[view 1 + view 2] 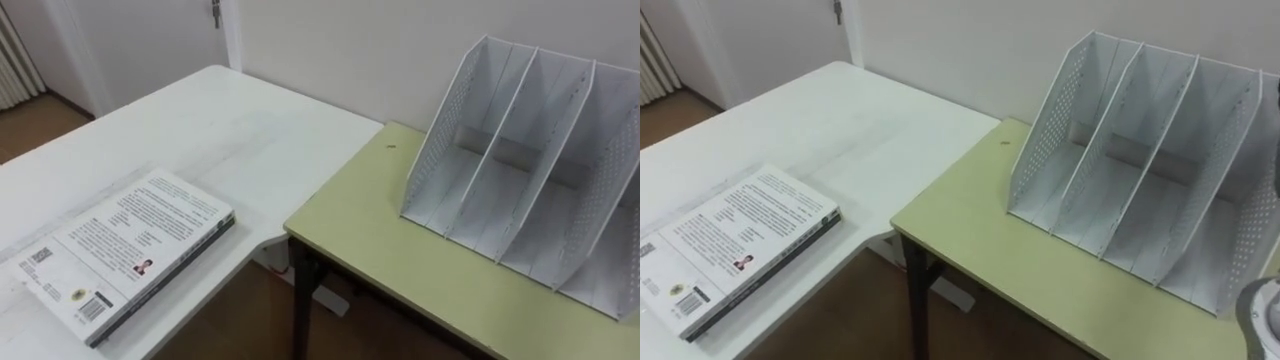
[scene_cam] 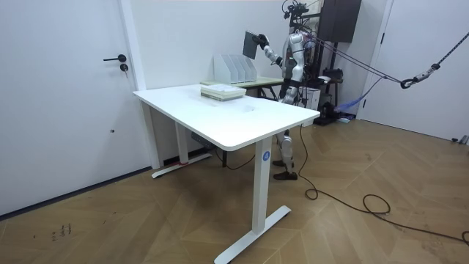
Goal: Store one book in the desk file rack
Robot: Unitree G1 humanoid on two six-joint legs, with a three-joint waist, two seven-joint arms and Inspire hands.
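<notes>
Judging by the room view, the book [image 2: 252, 44] is held raised in the right hand [image 2: 262, 50], cover roughly upright, well above table height. The hold is taken at the edge nearer the body; how the fingers lie is too small to be read.

Handling is judged stiff, flat and fairly light, with a cover likely smooth, so slip is to be guarded against. A pinch across both covers near the spine is favoured, with the leading edge left free.

Below and ahead of the hand, the file rack [image 1: 530, 165] is seen on the green table [image 1: 400, 250], compartments empty. It is judged light and easily shoved by a skewed entry.

Farther off, to the hand's left, a second book [image 1: 130, 245] lies flat on the white desk [image 1: 230, 130].
</notes>
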